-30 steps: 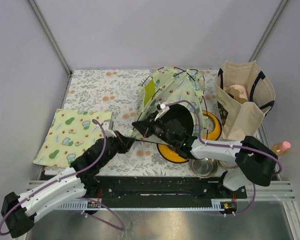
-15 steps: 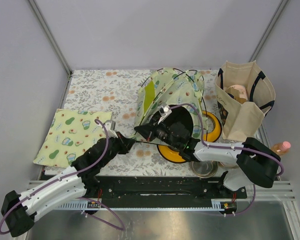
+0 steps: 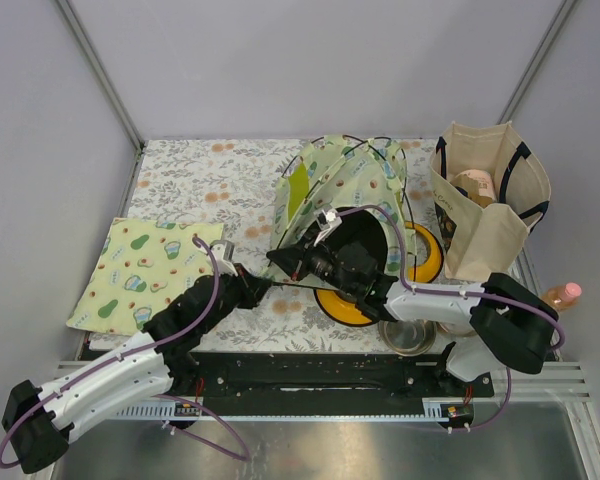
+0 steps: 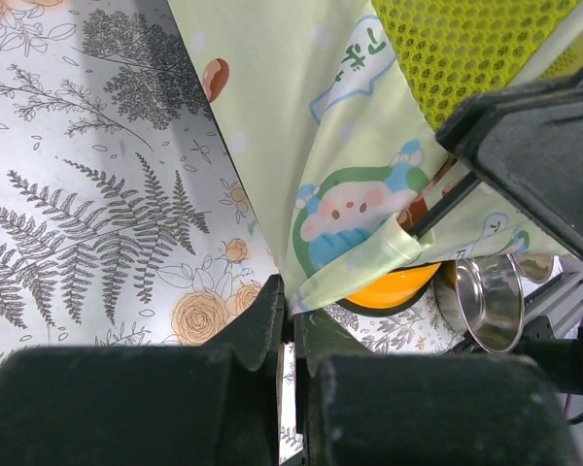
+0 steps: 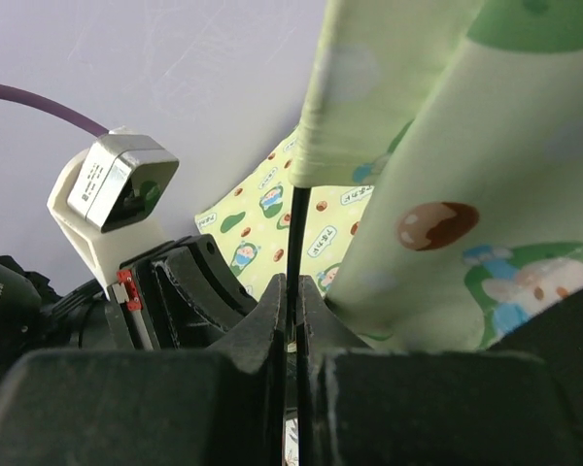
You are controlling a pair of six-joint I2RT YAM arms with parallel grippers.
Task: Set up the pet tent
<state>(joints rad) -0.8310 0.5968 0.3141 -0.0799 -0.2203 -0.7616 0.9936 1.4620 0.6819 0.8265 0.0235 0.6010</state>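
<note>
Right gripper (image 5: pixel 291 291) is clamped tight on the thin black pole (image 5: pixel 294 233), which rises out of the jaws into the tent (image 3: pixel 345 185) sleeve just above. That looks like a hold for tensioning the frame. Left gripper (image 4: pixel 291 325) is closed too, with the hem (image 4: pixel 345 282) right at its tips, apparently pinched to brace the fabric against that push. The tent stands half-raised just beyond both jaws.

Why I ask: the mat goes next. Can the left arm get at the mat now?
Probably, once freed: the left gripper is shut on the pet tent, but the mat lies unobstructed nearby.
</note>
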